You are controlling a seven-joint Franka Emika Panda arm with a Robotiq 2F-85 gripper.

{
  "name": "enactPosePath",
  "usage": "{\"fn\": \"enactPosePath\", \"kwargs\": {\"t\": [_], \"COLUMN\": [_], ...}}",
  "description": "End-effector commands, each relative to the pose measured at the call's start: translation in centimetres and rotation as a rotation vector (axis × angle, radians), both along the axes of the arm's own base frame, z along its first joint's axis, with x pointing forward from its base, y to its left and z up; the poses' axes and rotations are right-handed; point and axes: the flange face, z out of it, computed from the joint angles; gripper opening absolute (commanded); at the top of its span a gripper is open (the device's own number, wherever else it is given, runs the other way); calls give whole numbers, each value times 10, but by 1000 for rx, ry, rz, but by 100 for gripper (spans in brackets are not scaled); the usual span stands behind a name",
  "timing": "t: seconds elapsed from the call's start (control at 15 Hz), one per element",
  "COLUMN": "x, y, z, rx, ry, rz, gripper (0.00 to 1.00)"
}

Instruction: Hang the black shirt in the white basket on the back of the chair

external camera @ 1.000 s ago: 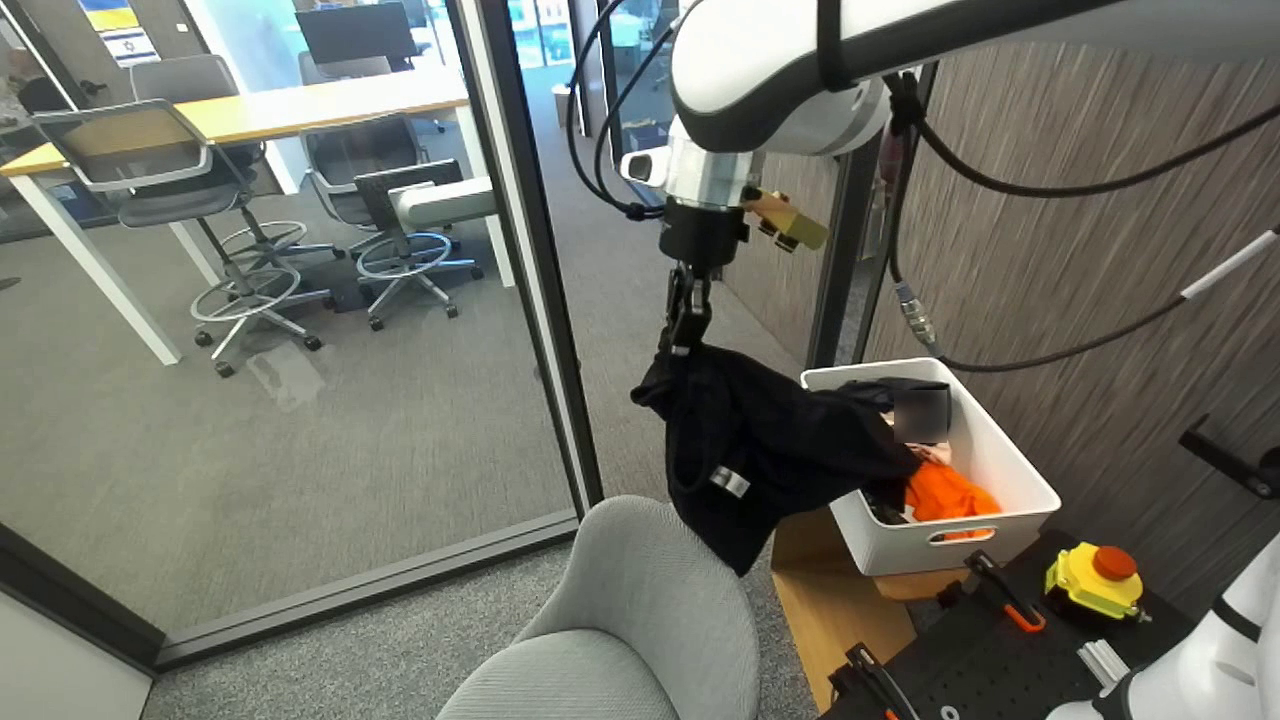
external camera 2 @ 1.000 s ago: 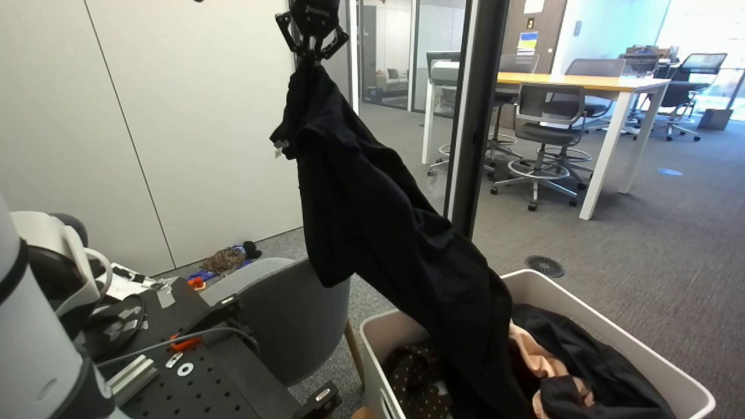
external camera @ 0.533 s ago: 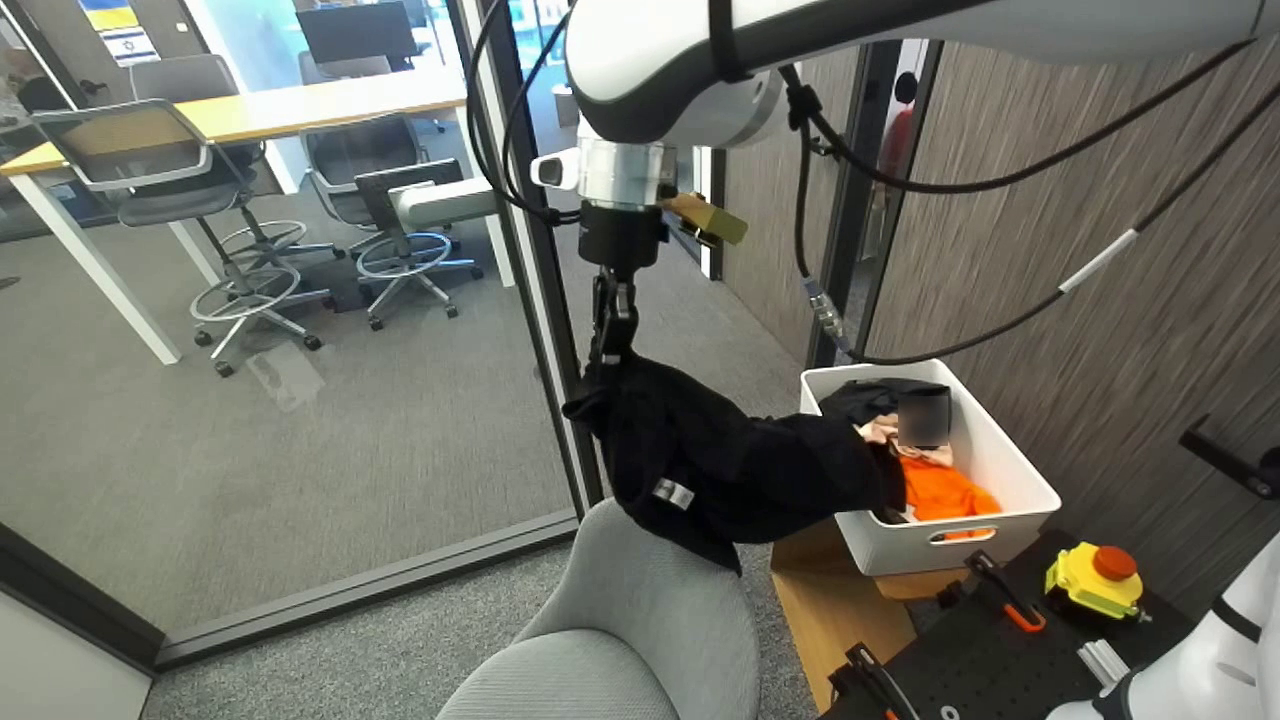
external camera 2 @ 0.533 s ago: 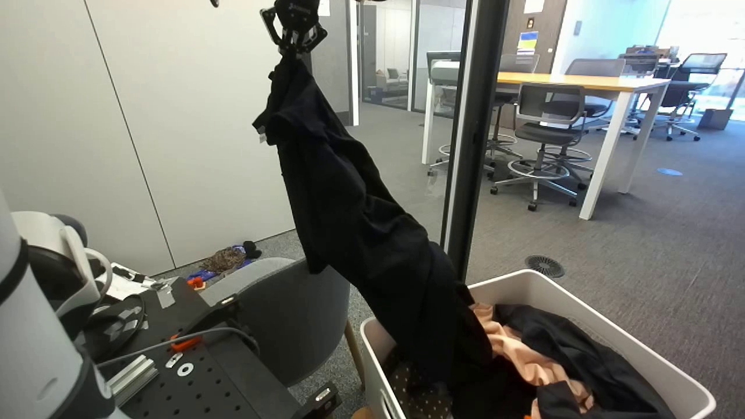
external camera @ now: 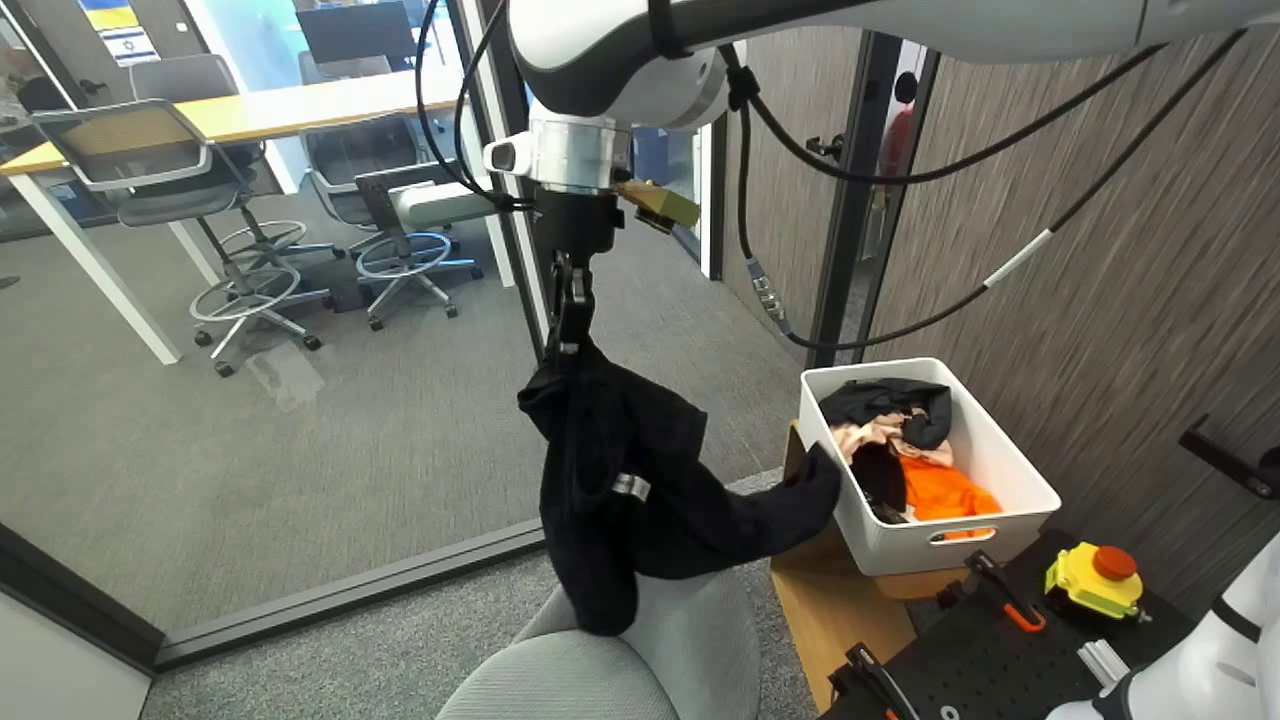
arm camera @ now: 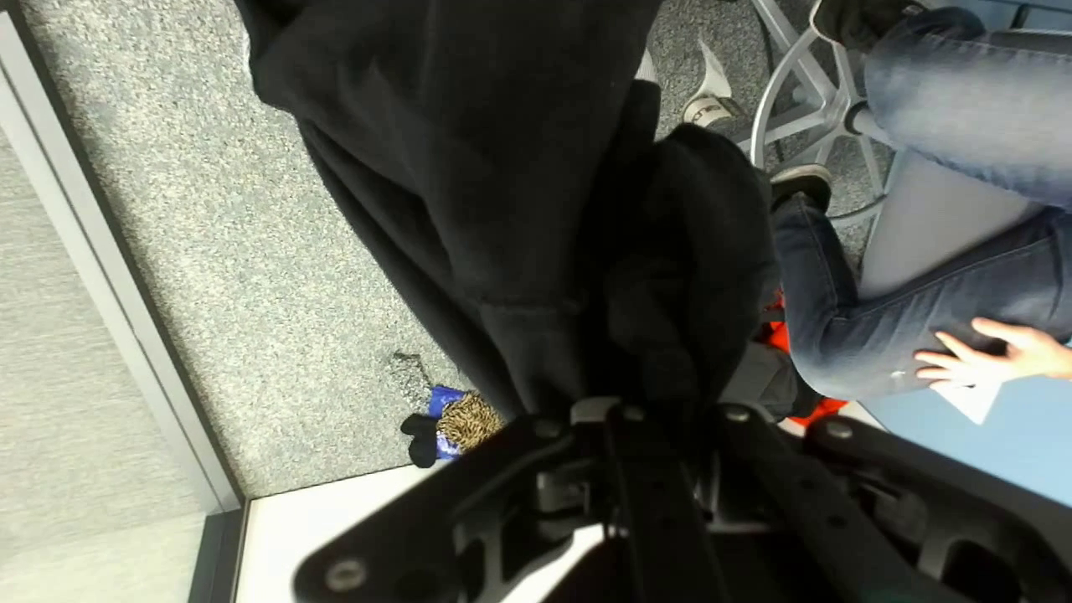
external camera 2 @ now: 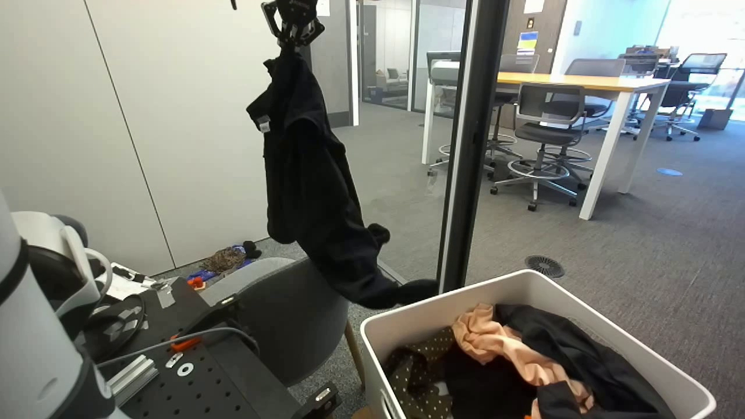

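Observation:
The black shirt [external camera: 600,520] hangs from my gripper [external camera: 572,342] in both exterior views [external camera 2: 308,174]. The gripper [external camera 2: 289,46] points down and is shut on the shirt's upper end. In the wrist view the shirt [arm camera: 519,167] runs up from the gripper [arm camera: 653,414] and covers much of the picture. The white basket [external camera: 900,550] stands beside the chair with other clothes in it. The shirt's trailing end is outside it, near its rim [external camera 2: 419,326]. The grey chair [external camera: 695,625] is below the shirt, its back [external camera 2: 297,326] partly covered; I cannot tell whether they touch.
A black pegboard table [external camera: 1000,660] with tools and a yellow stop button [external camera: 1095,580] lies near the arm's base. A glass wall with a dark post [external camera 2: 474,145] stands behind the chair. A seated person in jeans [arm camera: 904,327] shows in the wrist view.
My gripper has moved away from the basket, toward the chair and glass wall, still holding the shirt. The shirt's lower end has come out of the basket and now swings freely.

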Motion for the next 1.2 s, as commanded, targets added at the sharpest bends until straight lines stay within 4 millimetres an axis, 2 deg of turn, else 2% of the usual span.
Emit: {"fn": "enactPosePath", "kwargs": {"t": [0.0, 0.27, 0.47, 0.73, 0.93, 1.13], "x": [22, 36, 36, 14, -11, -29], "y": [1, -7, 5, 44, 72, 89], "z": [-20, -73, -115, -171, -223, -271], "rx": [24, 8, -26, -49, -73, -114], "ry": [59, 147, 216, 345, 452, 526], "rz": [12, 2, 12, 84, 142, 176], "gripper": [7, 7, 8, 8, 8, 8]}}
